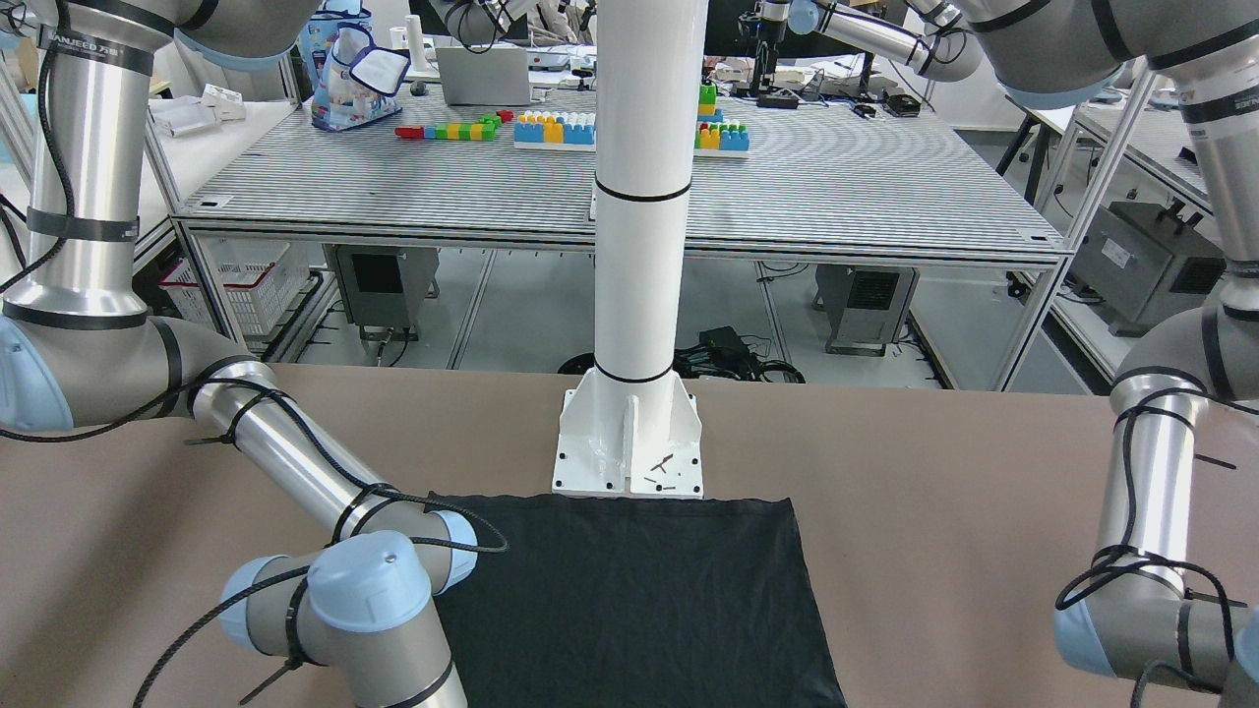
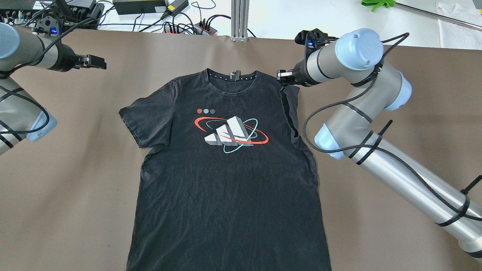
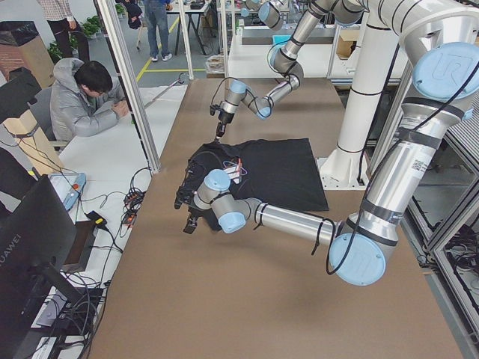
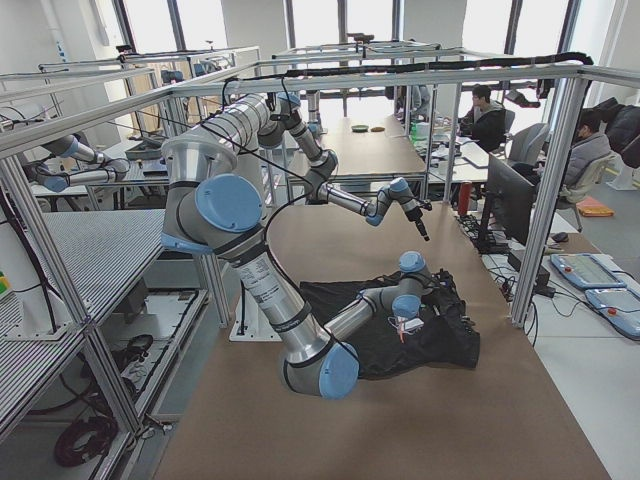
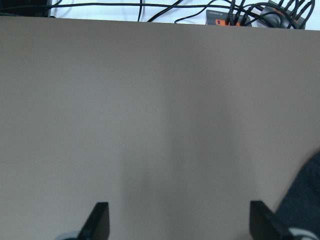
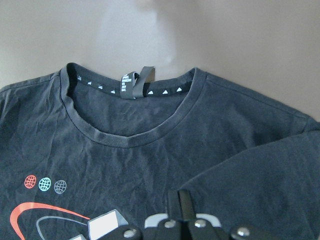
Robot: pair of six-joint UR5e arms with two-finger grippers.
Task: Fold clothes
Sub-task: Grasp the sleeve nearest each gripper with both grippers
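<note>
The clothes are one black T-shirt with a red, white and teal print, lying flat and face up on the brown table. Its collar points to the far edge. Its sleeve on the right lies folded inward over the body. My right gripper is at that shoulder, fingers pressed shut; in the right wrist view it sits over the shirt below the collar, and I cannot tell if fabric is pinched. My left gripper is open and empty over bare table, left of the shirt; its fingers stand wide apart.
A white pillar on a base plate stands at the shirt's hem. Cables and power strips and an aluminium post lie beyond the table's far edge. Operators sit past that edge.
</note>
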